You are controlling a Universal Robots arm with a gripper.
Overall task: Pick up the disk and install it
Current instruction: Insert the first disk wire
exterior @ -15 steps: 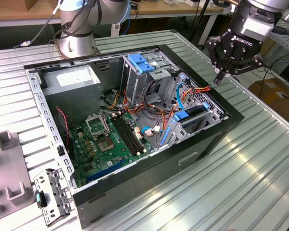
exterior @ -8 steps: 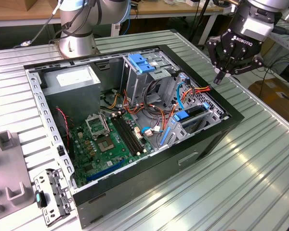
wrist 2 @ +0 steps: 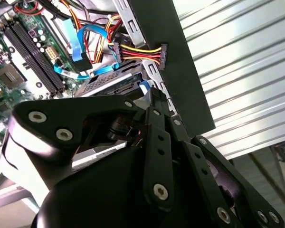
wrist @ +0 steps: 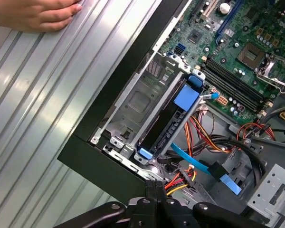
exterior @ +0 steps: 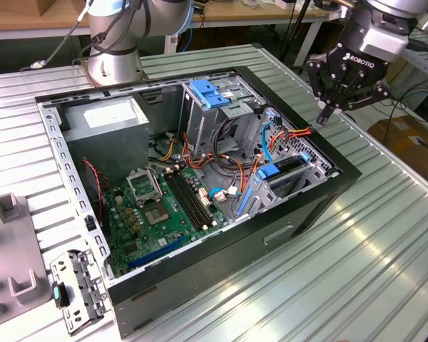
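Hand (wrist 2: pixel 153 97) up close, disk (wrist 2: pixel 124 80) half hidden behind its black bulk.

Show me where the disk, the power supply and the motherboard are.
disk (wrist: pixel 167 127): first wrist view, its dark edge.
power supply (exterior: pixel 113 115): exterior view, its white sticker.
motherboard (exterior: pixel 137 231): exterior view, bare green board.

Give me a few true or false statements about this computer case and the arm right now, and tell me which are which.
1. The computer case lies open on a ribbed metal table. True.
2. The gripper is carrying the disk. False: it holds nothing and hangs above the case's rim; the disk sits in the drive cage inside the case.
3. A person's hand rests on the table. True.
4. The grey power supply is missing from the case. False: it sits in a corner of the case.
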